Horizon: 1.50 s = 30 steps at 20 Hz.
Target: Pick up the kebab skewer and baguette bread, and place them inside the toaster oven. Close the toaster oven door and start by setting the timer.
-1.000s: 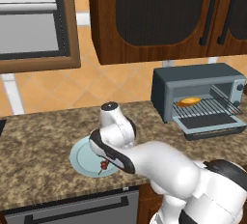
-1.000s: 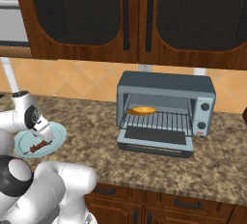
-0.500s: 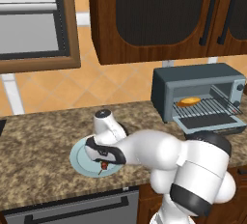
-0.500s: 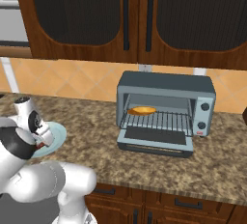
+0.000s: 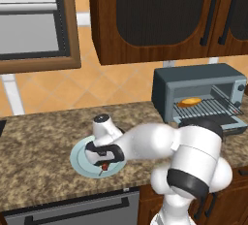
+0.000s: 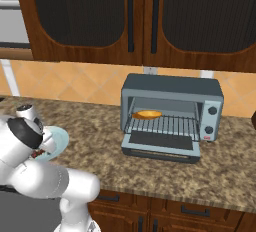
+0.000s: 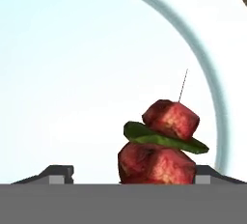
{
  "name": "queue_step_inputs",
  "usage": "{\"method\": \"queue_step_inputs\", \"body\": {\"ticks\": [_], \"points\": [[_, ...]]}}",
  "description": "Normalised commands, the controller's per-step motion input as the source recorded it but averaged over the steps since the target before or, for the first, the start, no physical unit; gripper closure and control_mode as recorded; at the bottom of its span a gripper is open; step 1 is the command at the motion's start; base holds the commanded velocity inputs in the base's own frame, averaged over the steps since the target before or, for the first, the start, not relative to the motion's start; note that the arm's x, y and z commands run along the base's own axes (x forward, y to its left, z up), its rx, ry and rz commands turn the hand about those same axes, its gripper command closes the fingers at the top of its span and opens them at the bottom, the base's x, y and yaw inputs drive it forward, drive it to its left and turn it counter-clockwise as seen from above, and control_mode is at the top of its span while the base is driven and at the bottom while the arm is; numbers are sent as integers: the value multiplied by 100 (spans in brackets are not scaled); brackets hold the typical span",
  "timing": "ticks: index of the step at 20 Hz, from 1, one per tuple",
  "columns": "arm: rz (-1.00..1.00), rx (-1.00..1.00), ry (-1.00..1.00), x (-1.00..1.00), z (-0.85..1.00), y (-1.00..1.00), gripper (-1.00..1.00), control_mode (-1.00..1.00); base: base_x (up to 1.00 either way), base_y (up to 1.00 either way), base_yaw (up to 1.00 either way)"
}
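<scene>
The kebab skewer (image 7: 159, 146), red chunks with a green slice on a thin stick, lies on a pale blue plate (image 5: 79, 163). My gripper (image 5: 102, 162) is down on that plate, open, with its fingertips (image 7: 60, 172) on either side of the skewer. The right tip is close to the meat and the left one stands well off. The baguette bread (image 5: 190, 102) lies on the wire rack inside the toaster oven (image 5: 193, 81). The toaster oven door (image 6: 160, 144) hangs open, folded down flat in front.
The plate (image 6: 60, 141) sits near the counter's front edge, left of the oven (image 6: 170, 87). Speckled brown counter (image 5: 38, 136) stretches between them. Dark wooden cabinets (image 6: 145, 16) hang above. The oven's knobs (image 6: 212, 121) are on its right side.
The hand has dropped lower onto the plate and the arm has folded forward over it. The skewer, bread and oven door have stayed where they were.
</scene>
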Motion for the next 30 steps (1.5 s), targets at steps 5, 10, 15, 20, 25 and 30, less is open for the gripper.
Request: {"method": "queue_step_inputs", "body": {"ticks": [5, 10, 15, 20, 25, 30], "points": [[1, 0, 4, 0, 0, 0, 100, -100, 0, 0, 0], [0, 0, 0, 0, 25, -23, 100, -100, 0, 0, 0], [-1, 0, -3, -1, 81, -67, 100, -100, 0, 0, 0], [-12, 0, 0, -4, 78, -88, 100, -100, 0, 0, 0], [-24, 0, 0, -17, 48, -100, 100, -100, 0, 0, 0], [-30, 0, -3, -27, 26, -100, 100, -100, 0, 0, 0]]}}
